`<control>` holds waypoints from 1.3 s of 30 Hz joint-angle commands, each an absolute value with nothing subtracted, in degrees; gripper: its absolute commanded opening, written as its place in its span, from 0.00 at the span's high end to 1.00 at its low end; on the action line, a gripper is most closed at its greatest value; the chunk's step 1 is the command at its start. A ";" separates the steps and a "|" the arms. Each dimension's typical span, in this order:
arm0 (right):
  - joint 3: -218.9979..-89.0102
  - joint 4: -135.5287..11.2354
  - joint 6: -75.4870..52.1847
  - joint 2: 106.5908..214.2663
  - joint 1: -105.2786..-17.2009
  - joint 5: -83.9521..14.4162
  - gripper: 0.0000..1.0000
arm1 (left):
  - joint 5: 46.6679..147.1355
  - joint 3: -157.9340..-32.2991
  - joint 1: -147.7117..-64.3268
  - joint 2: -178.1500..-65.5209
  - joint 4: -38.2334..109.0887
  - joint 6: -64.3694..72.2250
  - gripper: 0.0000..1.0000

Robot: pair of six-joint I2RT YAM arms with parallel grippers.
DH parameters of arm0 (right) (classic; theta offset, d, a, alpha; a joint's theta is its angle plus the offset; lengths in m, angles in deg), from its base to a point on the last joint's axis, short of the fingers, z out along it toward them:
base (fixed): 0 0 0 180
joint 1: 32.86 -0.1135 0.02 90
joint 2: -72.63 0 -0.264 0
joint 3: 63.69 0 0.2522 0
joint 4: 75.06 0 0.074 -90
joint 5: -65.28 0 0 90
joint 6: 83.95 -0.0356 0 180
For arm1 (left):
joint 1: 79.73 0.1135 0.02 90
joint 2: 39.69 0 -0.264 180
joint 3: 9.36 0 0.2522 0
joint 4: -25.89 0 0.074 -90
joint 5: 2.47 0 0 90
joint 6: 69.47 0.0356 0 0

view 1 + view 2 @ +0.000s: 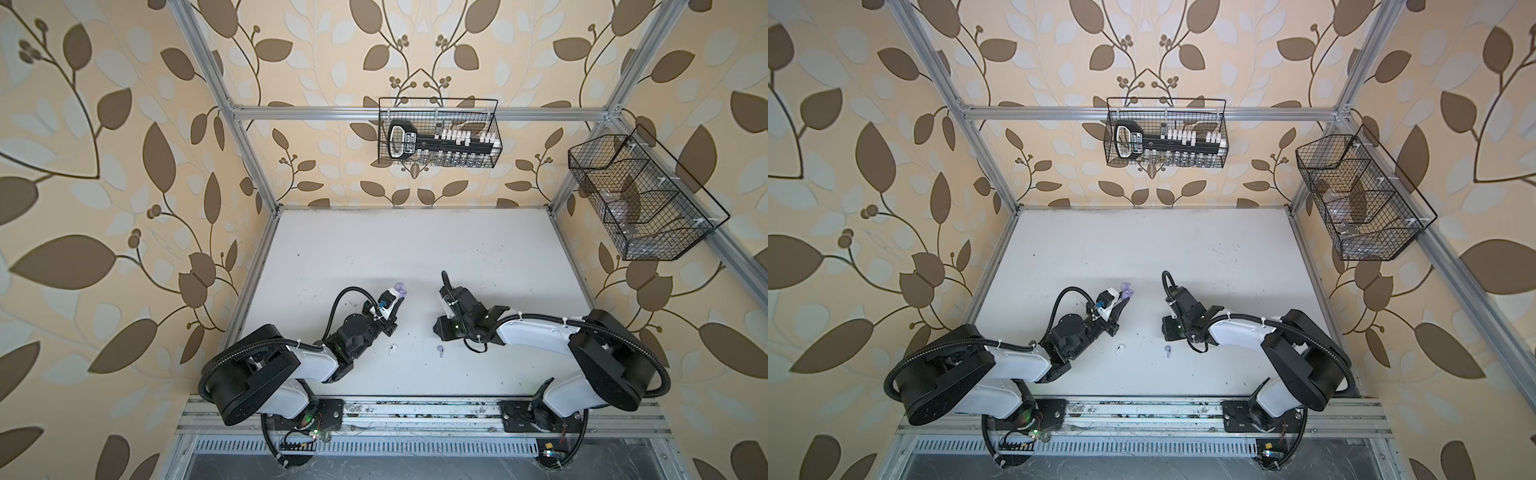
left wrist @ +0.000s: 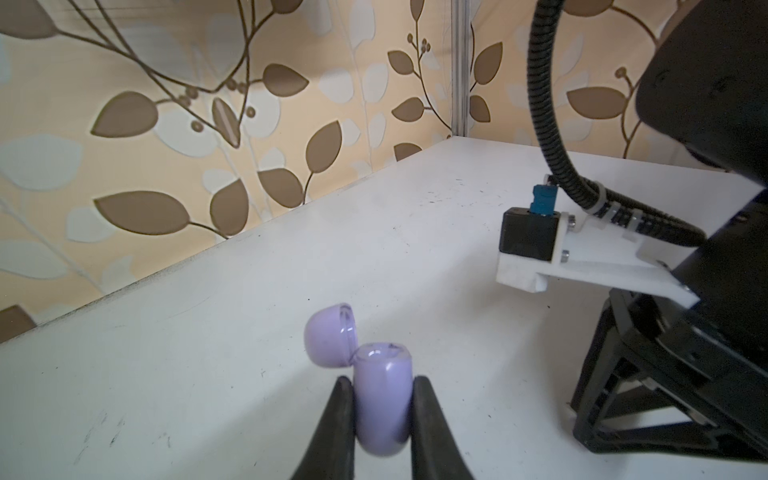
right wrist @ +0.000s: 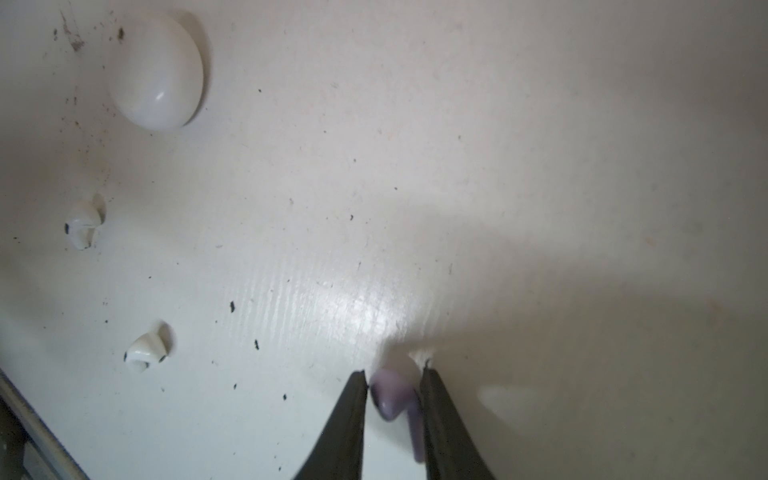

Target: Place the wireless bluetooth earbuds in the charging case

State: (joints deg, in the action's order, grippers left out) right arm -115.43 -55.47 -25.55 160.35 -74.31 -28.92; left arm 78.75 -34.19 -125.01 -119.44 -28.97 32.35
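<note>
A lavender earbud (image 3: 390,397) sits clamped between the right hand's (image 3: 395,376) fingers.

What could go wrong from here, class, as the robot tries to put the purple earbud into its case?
The purple earbud sits slanted between the tips of the right claw; it could twist or drop on the way. The left claw pinches the purple case by its rounded sides, so pressing the earbud in might make it swivel or pop out.

Found lavender charging case (image 2: 382,403) gripped upright, lid open. White case (image 3: 158,70) shut on table (image 3: 498,166), two white earbuds (image 3: 143,351) near; lavender earbud (image 3: 388,397) pinched.
</note>
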 commanded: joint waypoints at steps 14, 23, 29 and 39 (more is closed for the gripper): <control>-118.53 -44.88 -18.93 163.15 -77.02 -23.64 0.68 | 79.95 -34.73 -124.49 -117.58 -30.45 32.22 1.00; -120.84 -41.38 -17.38 164.56 -78.38 -21.85 0.71 | 79.96 -34.73 -124.53 -117.58 -30.51 32.14 1.00; -122.75 -39.62 -16.15 166.43 -79.50 -20.96 0.73 | 80.14 -34.88 -124.49 -117.64 -30.50 32.06 1.00; -124.52 -37.52 -15.09 167.98 -80.67 -20.07 0.77 | 79.89 -34.89 -124.47 -117.63 -30.49 32.05 1.00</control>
